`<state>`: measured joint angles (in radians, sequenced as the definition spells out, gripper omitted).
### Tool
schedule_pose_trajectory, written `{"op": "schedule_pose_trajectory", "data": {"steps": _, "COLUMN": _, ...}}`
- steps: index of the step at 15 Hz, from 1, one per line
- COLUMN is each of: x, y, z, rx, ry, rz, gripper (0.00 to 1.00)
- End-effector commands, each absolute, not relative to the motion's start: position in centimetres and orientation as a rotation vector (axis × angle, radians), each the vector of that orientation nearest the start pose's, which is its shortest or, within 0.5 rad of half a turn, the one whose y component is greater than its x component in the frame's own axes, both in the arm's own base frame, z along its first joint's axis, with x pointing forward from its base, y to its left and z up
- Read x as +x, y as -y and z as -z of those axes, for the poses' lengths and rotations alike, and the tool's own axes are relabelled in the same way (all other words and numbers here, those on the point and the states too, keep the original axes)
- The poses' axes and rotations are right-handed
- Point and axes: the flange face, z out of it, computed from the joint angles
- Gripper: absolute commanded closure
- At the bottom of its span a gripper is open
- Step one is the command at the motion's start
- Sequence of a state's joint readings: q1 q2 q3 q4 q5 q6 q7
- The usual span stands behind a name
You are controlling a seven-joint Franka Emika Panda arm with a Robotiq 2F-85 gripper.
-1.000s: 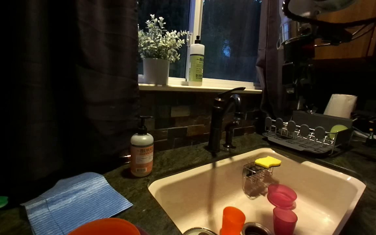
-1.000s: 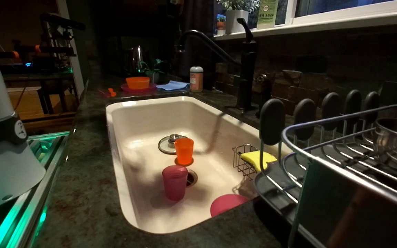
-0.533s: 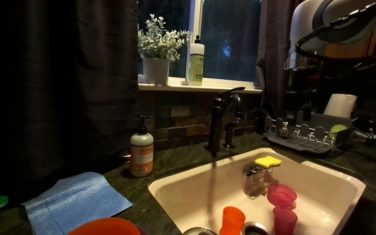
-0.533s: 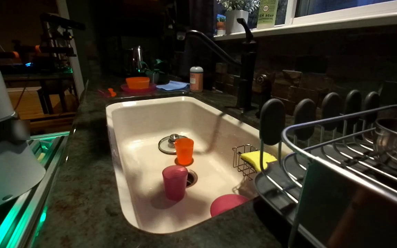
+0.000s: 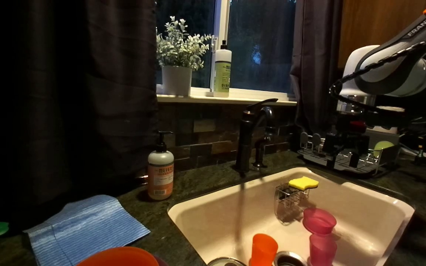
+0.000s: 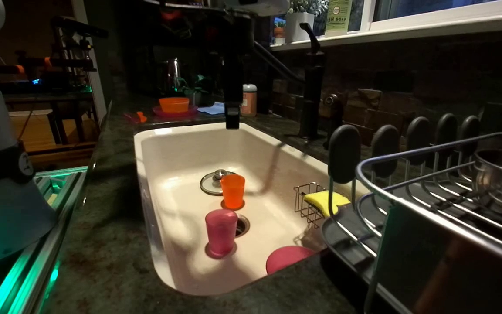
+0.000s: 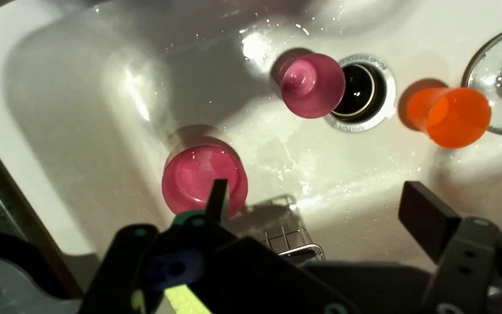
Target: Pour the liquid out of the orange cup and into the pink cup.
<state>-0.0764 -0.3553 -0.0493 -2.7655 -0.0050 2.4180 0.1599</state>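
Your gripper (image 7: 316,194) hangs above the sink (image 6: 194,148), pointing down, with its fingers (image 7: 429,220) spread well apart and nothing between them. The orange cup (image 7: 456,117) stands upright on the sink floor; in the wrist view it lies right of the finger gap and on its far side, so the coming move most likely calls for a shift right and toward the far side before you go down. Its long axis is vertical, in line with a straight descent, so you probably need no tilt to take it around the wall. Mind what flanks it: the drain (image 7: 362,93) sits to its left and the glass lid (image 7: 499,83) lies just beside it on the right; whether cup and lid touch, you cannot tell. As your fingers open left to right, one of them may have to slip in between cup and lid. The pink cup (image 6: 221,231) stands upright across the drain, on the near side in an exterior view, so the carry to the pour looks short. Any liquid in the orange cup is not plain to see.
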Motion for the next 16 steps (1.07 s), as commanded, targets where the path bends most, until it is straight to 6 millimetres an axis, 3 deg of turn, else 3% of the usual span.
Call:
{"op": "schedule_pose_trajectory", "data": {"steps": 1, "x": 37.4, "y": 4.9, "z": -30.9, "rx": -3.067, "ry": -0.503, "rz": -0.005, "gripper": 0.00}}
{"op": "schedule_pose_trajectory", "data": {"steps": 3, "x": 37.7, "y": 5.0, "z": -29.8, "rx": -3.065, "ry": -0.511, "rz": -0.035, "gripper": 0.00}}
{"op": "schedule_pose_trajectory", "data": {"steps": 7, "x": 38.0, "y": 5.0, "z": -30.8, "rx": -3.064, "ry": -0.508, "rz": 0.004, "gripper": 0.00}}
{"op": "schedule_pose_trajectory", "data": {"steps": 10, "x": 38.2, "y": 5.7, "z": -27.5, "rx": -2.999, "ry": -0.644, "rz": -0.110, "gripper": 0.00}}
{"op": "schedule_pose_trajectory", "data": {"steps": 14, "x": 38.1, "y": 5.6, "z": -22.8, "rx": -2.910, "ry": -0.669, "rz": -0.290, "gripper": 0.00}}
{"op": "schedule_pose_trajectory", "data": {"steps": 16, "x": 37.4, "y": 4.4, "z": -20.6, "rx": -2.925, "ry": -0.487, "rz": -0.356, "gripper": 0.00}}
